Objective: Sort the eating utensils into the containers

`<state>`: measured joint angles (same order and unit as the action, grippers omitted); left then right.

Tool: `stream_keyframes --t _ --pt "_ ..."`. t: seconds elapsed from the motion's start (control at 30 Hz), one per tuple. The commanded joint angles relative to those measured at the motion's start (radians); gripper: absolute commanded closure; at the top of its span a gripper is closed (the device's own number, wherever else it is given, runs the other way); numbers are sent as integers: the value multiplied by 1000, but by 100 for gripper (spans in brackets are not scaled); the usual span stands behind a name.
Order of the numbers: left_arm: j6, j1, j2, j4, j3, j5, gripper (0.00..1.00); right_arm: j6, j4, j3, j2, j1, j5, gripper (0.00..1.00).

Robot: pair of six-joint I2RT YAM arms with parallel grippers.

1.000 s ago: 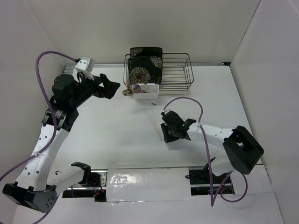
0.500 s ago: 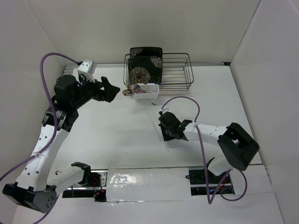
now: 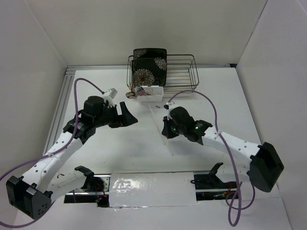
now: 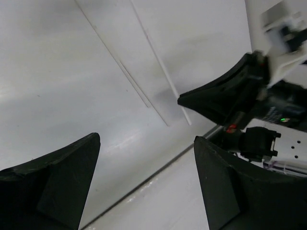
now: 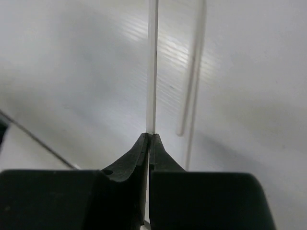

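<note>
Hard to see: chopstick (image 5: 152, 72) pale against the white counter (image 3: 120, 148), only a faint line from above; clear only in the wrist views.
Hidden: tips of the right hand (image 5: 148, 136) covered by its own wrist in the top view.
Cut off: far end of the chopstick runs out of the right wrist view at the top edge.
Chopstick: lifted off the counter.
Second chopstick (image 5: 193, 72): just beside the first, near parallel, with a thin shadow line along it.
Tub (image 3: 150, 95): at the front of the rack (image 3: 184, 72), some utensils (image 3: 140, 89) inside, too small to name.
Plate (image 3: 149, 64): upright in the left part of the rack.
Right hand: pressed together, pinching the near end of the chopstick; arm stretched from the right toward the counter middle.
Left hand (image 4: 146, 140): spread wide, nothing between the fingers, well above the counter, pointing toward the right hand; arm bent at the elbow.
</note>
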<state>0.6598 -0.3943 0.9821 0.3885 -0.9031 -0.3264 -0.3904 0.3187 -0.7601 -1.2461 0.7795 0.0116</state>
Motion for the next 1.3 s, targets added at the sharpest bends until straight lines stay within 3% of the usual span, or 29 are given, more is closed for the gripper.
stream_keyframes --t 0.0,0.2,0.33,0.63,0.9,1.0,1.03,1.13,1.27 --pt "164 -69 -4 -118 -2 36 9 50 -24 -91 77 -5 -148 100" --pt "184 -182 119 -240 -54 53 9 65 -36 -146 105 0 -231 100" --pt "196 -232 211 -258 -115 142 12 59 -73 -179 134 0 -269 100" --pt "199 -265 270 -284 -175 247 33 28 -104 -229 163 1 -292 100" --pt "182 -268 273 -444 -169 101 70 24 -83 -254 142 3 -243 100" --pt "159 -284 306 -448 -198 82 100 16 -40 -287 125 -2 -191 100" --pt "159 -284 306 -448 -206 82 100 12 -27 -297 125 -2 -191 100" --pt "52 -284 325 -487 -247 114 100 12 61 -352 119 -37 -182 80" --pt "-133 -265 357 -572 -355 151 100 4 180 -387 174 -85 -127 15"
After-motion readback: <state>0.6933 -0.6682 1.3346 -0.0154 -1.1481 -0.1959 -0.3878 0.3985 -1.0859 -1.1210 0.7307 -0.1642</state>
